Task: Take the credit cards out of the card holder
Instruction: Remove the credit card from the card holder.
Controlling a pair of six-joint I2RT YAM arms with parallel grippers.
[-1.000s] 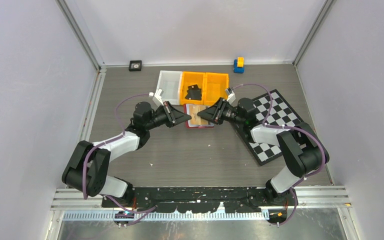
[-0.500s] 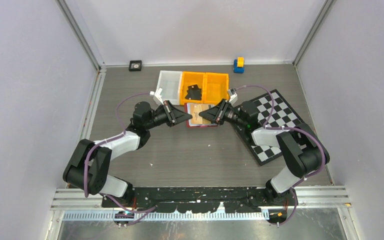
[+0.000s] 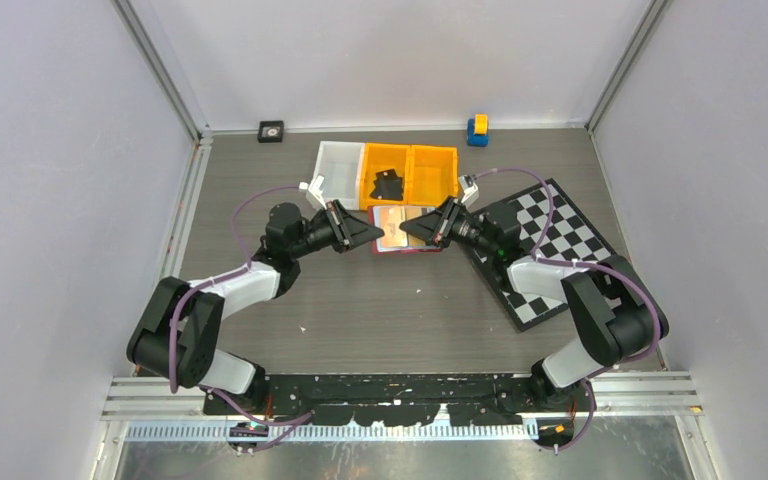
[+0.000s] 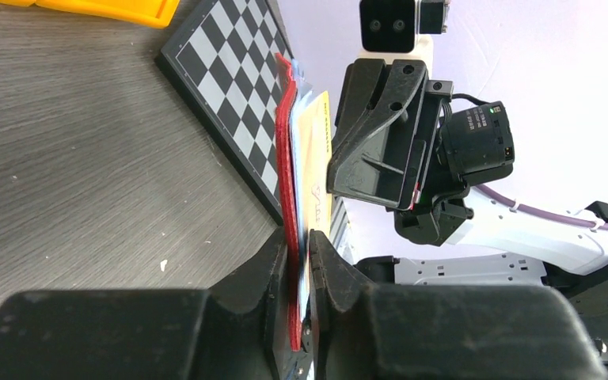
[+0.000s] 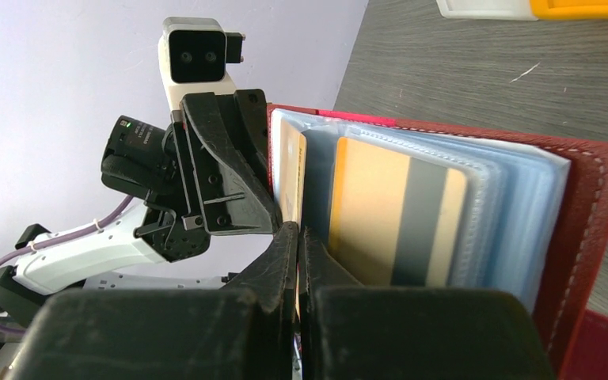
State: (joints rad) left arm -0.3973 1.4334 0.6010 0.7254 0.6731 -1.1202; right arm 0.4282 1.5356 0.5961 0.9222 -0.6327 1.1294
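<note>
Since a second ago the right arm has swung its elbow outward and the right gripper [image 3: 405,229] has drawn its fingers together. Over the table [image 3: 360,310], just left of the chequered board [image 3: 560,240], both arms meet at the card holder [image 5: 594,198]. It lies open with its sleeves facing up, its long axis running across the table from one gripper to the other; whether it rests on the table I cannot tell. The left gripper [image 3: 377,238] is clamped on its left edge, red cover and sleeves together. The right gripper is pinched on the edge of a tan card [image 5: 289,170], which looks still seated in its sleeve. A striped card [image 5: 380,214] also sits in its sleeve. Several black cards lie loose in the orange bin, so I judge the task under way: another pull is set up and more cards remain to be drawn.
</note>
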